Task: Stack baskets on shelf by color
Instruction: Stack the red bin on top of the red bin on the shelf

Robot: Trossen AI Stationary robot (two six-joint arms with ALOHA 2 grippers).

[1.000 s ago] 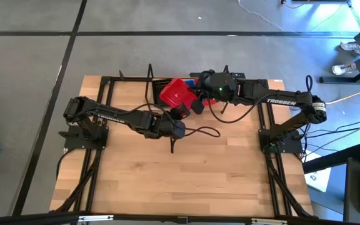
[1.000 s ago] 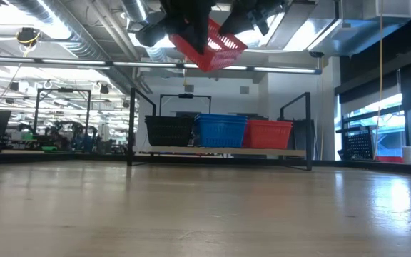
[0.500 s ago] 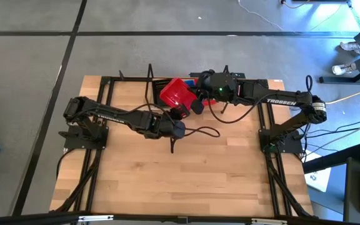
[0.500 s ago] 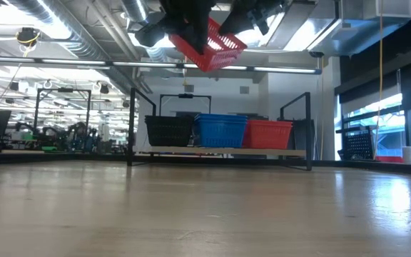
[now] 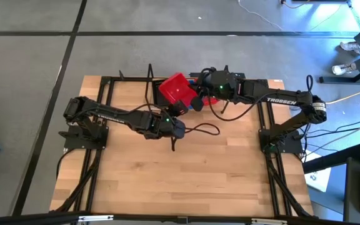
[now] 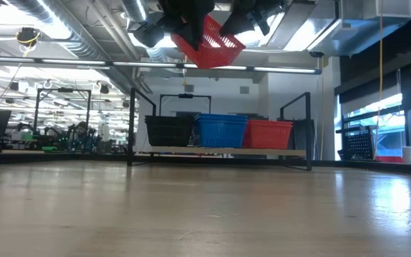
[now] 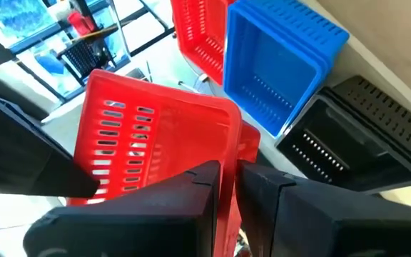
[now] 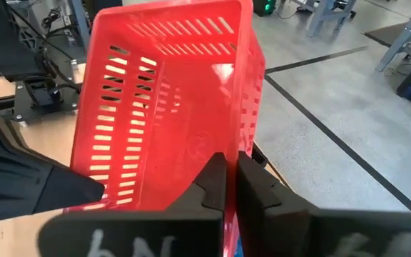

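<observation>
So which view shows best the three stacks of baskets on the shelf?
The low view: black stack, blue stack and red stack stand side by side on the shelf. The left wrist view shows all three from above, the red one cut off by the picture's edge. The high view hides most; the right wrist view shows none.

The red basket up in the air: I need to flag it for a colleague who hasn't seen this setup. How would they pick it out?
Find the wooden shelf at the table's far edge, carrying black, blue and red basket stacks. High above it, the left gripper and right gripper each pinch a wall of one red basket. It alone is airborne and tilted.
</observation>
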